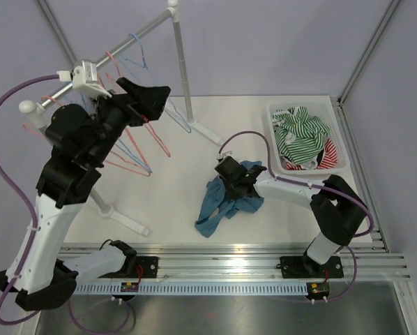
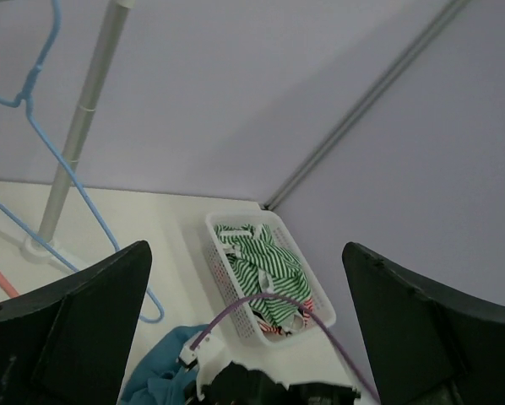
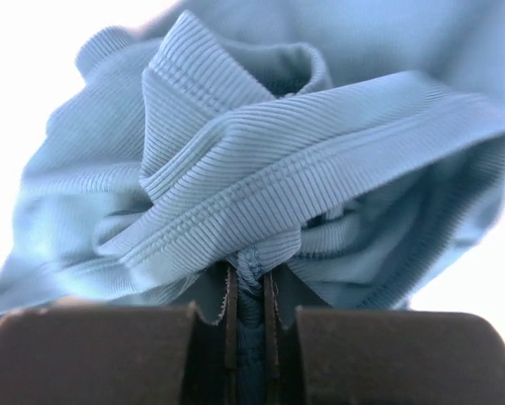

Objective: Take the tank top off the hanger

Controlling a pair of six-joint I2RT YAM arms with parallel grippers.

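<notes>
The blue tank top [image 1: 221, 200] lies crumpled on the white table, with no hanger in it. My right gripper [image 1: 231, 188] is low over it and shut on a bunched fold. In the right wrist view the ribbed blue tank top [image 3: 278, 160] fills the frame, a pinch of it squeezed in the right gripper [image 3: 249, 291]. My left gripper [image 1: 150, 100] is raised beside the rack with its fingers spread wide and nothing between them. The left gripper [image 2: 244, 251] points roughly level. Bare hangers hang from the rail, a blue hanger [image 2: 35, 89] and pink hangers [image 1: 133, 155] among them.
The clothes rack has a slanted rail [image 1: 128, 36], an upright post [image 1: 182, 63] and a foot [image 1: 125, 218] on the table's left. A white basket [image 1: 339, 132] of striped clothes sits at the back right. The same basket [image 2: 216, 257] shows in the left wrist view.
</notes>
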